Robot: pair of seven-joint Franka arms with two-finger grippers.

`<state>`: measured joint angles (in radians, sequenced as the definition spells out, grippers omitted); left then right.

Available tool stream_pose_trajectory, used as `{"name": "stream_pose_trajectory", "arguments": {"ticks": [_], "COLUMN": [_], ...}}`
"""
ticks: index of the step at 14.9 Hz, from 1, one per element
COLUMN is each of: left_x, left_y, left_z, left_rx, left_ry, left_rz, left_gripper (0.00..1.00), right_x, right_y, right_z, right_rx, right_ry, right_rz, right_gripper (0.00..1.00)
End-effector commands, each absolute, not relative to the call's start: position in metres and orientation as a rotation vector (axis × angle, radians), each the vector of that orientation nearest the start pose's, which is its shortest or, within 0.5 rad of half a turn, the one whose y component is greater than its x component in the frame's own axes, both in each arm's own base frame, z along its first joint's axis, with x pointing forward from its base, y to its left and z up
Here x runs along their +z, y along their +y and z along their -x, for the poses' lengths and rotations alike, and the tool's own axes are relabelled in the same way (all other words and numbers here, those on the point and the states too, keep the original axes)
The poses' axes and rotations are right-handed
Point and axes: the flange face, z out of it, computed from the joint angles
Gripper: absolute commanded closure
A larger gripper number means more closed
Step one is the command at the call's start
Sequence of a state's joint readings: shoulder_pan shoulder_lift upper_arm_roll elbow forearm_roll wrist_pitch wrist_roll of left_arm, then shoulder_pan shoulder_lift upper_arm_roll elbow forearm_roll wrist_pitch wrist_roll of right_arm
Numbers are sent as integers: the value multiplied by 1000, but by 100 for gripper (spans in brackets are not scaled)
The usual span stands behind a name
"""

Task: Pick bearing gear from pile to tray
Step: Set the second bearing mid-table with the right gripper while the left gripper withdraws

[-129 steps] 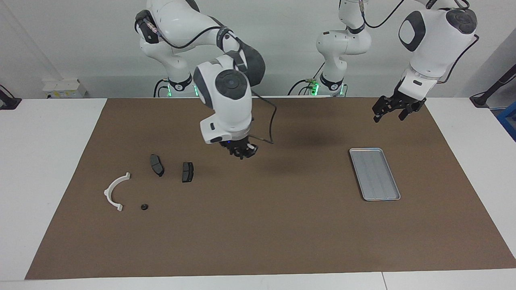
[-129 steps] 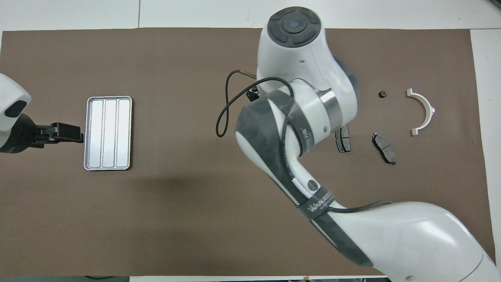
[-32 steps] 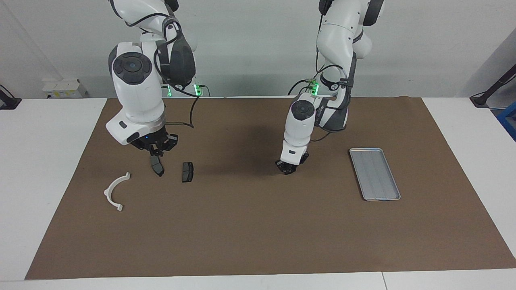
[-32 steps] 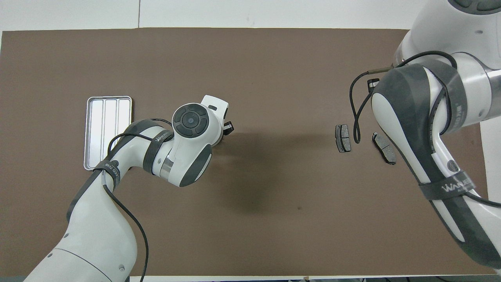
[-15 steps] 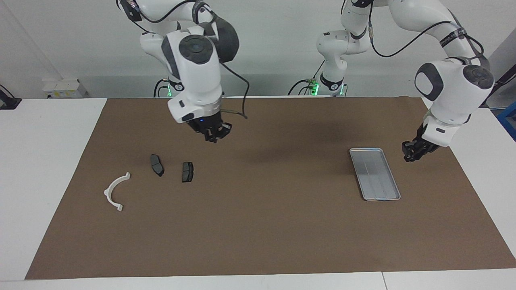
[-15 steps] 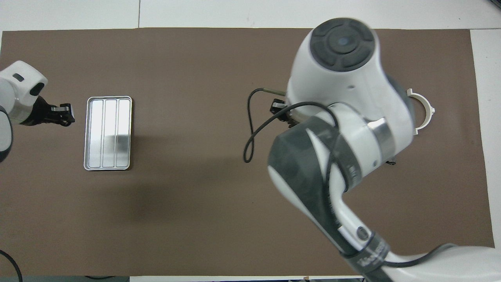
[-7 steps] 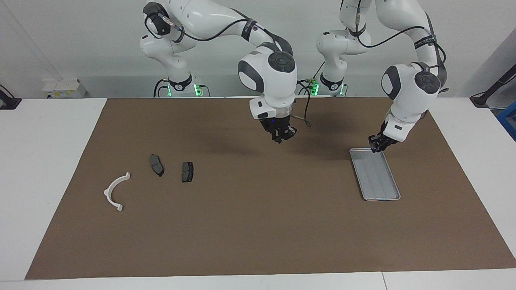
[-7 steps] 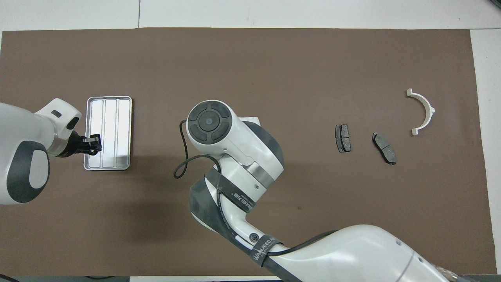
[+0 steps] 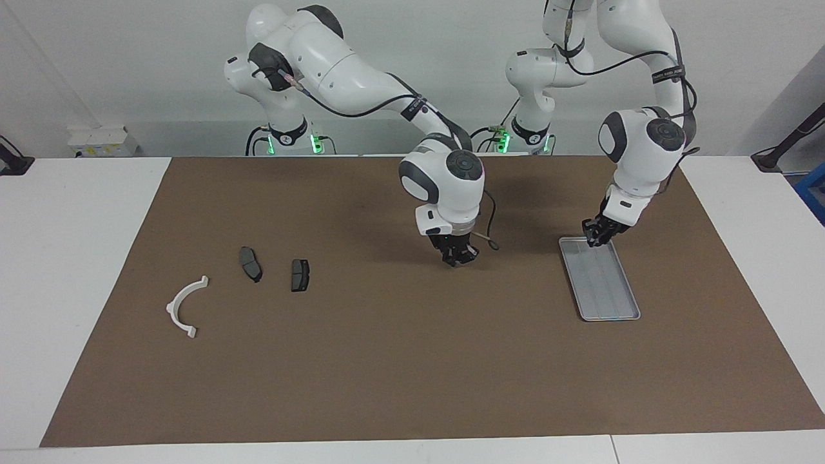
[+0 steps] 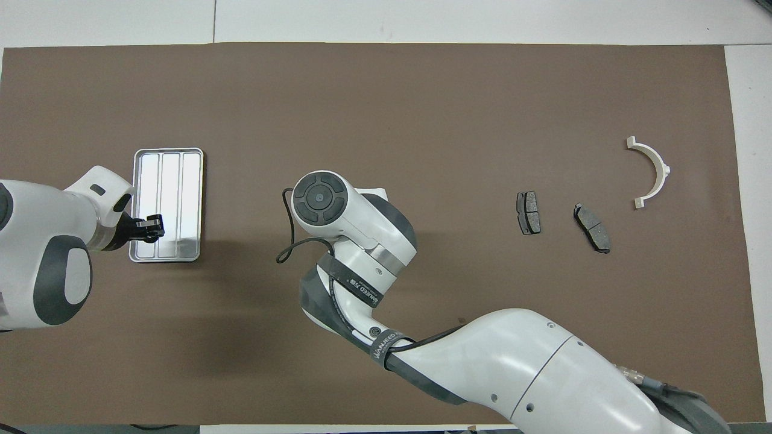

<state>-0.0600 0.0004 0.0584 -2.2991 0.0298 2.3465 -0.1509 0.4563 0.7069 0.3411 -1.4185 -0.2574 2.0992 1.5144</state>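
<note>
Left gripper (image 9: 597, 240) narrow over tray (image 9: 609, 298) corner nearest the robots, contents unclear; right gripper (image 9: 459, 258) partly open above mid-desk

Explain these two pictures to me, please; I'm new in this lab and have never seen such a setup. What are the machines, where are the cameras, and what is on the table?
These are two white robot arms, each ending in a black two-finger gripper. One picture is taken from across the table, facing the robots, so its sides are swapped; the other looks down from above their own end.

On the brown mat lie a white curved half-ring bracket, two dark grey brake pads nearer to the robots than it, and, toward the left arm's end of the table, a flat silver-grey metal tray.

The left gripper is low over the tray's end nearest the robots. Whether it holds something cannot be made out. The right gripper hangs partly open over bare mat mid-table, with nothing visible in it.
</note>
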Motion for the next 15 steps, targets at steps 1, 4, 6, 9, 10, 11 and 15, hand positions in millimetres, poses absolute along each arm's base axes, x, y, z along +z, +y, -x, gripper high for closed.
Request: {"name": "stream_pose_trajectory", "arguments": {"ticks": [1, 4, 6, 9, 10, 11, 15], "left_x": [336, 325, 321, 317, 315, 312, 307], "left_y": [-1, -1, -1, -1, -1, -1, -1], "left_z": [-521, -522, -522, -519, -519, -517, -515], "left_rx": [-125, -126, -116, -109, -104, -97, -112], "left_ry": [-215, -216, -216, -218, -218, -217, -236], "left_rz": [3109, 3108, 3108, 3108, 3108, 3107, 3106], "left_gripper": [100, 100, 100, 100, 100, 100, 100], "right_x": [297, 289, 289, 295, 297, 301, 328], "right_y": [470, 470, 470, 467, 465, 459, 411], "right_z": [-555, -551, -551, -553, -555, -560, -607], "right_rx": [-61, -61, -60, -58, -56, -66, -100], "right_ry": [1027, 1019, 1021, 1034, 1038, 1050, 1117], "right_rz": [2949, 2942, 2942, 2960, 2965, 2963, 2892], "right_gripper": [100, 100, 66, 0, 0, 0, 0]}}
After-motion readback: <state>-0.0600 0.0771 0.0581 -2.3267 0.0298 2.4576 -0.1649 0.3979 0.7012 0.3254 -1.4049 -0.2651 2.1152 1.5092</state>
